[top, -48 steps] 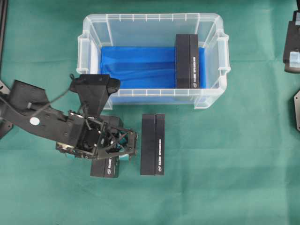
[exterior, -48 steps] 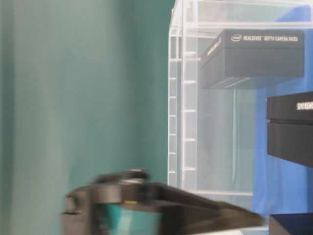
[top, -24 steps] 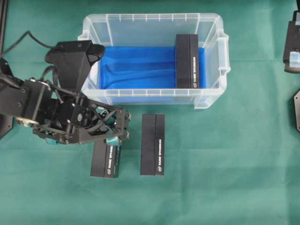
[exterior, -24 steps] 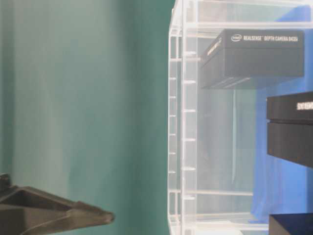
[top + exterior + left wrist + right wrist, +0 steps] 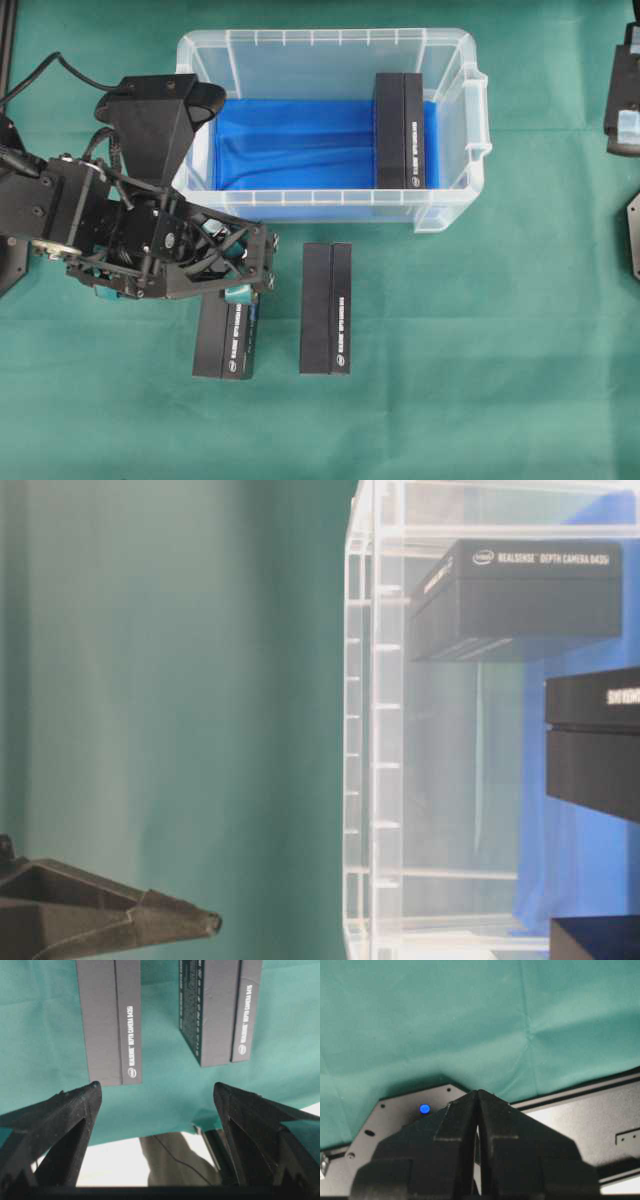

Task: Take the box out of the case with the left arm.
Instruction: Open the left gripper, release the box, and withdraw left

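1. The left arm (image 5: pixel 90 215) is seen at the left of the overhead view, stretched over the green cloth (image 5: pixel 480 360) below the case's left end.
2. The left gripper (image 5: pixel 252 283) is held with its fingers spread wide apart and nothing between them; in the left wrist view cloth is seen in the gap and, past its edge, a white surface and a dark piece, and one finger (image 5: pixel 60 1120) is seen well clear of the other.
3. A black box (image 5: pixel 226 338) is laid flat on the cloth just under the gripper tip, outside the case; whether the teal pad touches its near end cannot be told.
4. A second black box (image 5: pixel 327 308) is laid beside it to the right, parallel and apart from it, also outside the case.
5. The case (image 5: pixel 320 42) is set above both boxes, its floor lined with blue cloth (image 5: pixel 295 140).
6. A third black box (image 5: pixel 400 130) is seen inside the case, toward its right end, resting on the blue lining.
7. The right gripper (image 5: pixel 478 1110) is seen in its wrist view with both fingers pressed together, nothing between them, above a black plate (image 5: pixel 580 1120) at the cloth's edge.
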